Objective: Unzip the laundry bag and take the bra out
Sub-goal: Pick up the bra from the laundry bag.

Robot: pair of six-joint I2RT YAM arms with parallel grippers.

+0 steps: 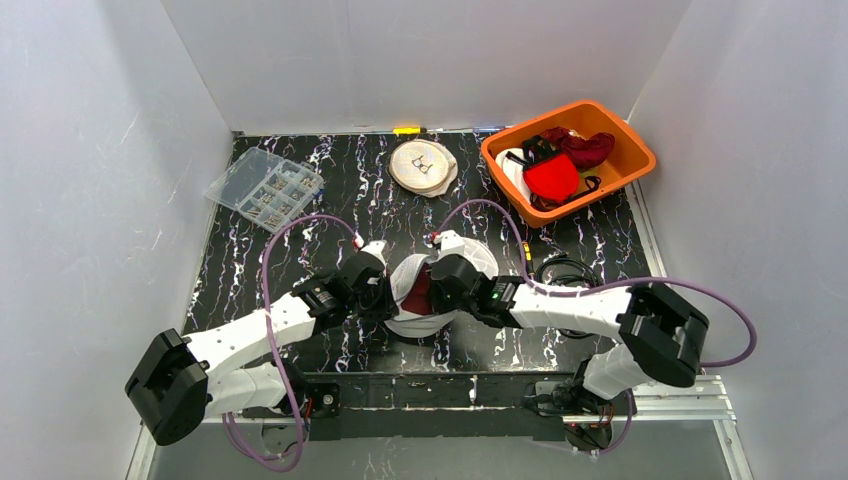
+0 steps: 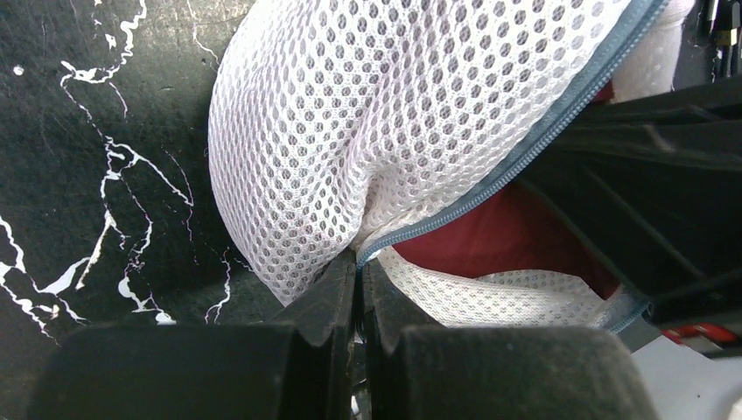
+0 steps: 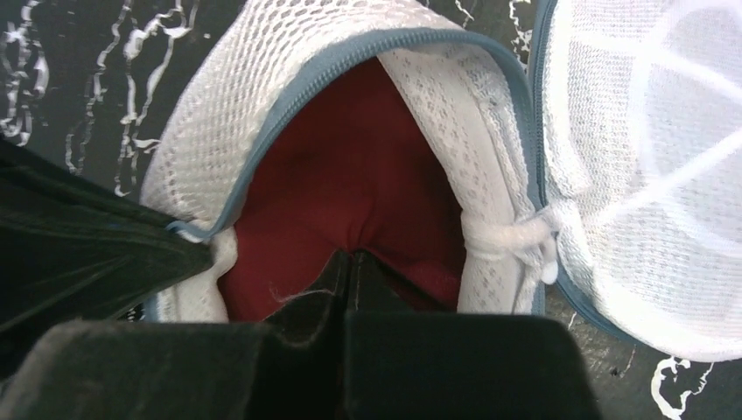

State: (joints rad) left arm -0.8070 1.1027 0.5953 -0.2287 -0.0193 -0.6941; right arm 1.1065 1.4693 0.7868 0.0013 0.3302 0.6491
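Pinching the red bra [image 3: 350, 175], my right end effector [image 3: 350, 260] is clenched inside the laundry bag [image 3: 219, 105]; my left end effector [image 2: 359, 267] grips its grey zipper [image 2: 525, 147] edge. The domed white mesh bag gapes toward my right wrist on the black marbled worktop [image 1: 370, 170]; an orange bin [image 1: 622, 142] sits well beyond it.

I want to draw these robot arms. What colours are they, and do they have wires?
The left arm and right arm are white with chunky black joints, each trailing a looping purple cable. The left gripper and right gripper have black fingers. A tiny green light shows on the right arm.
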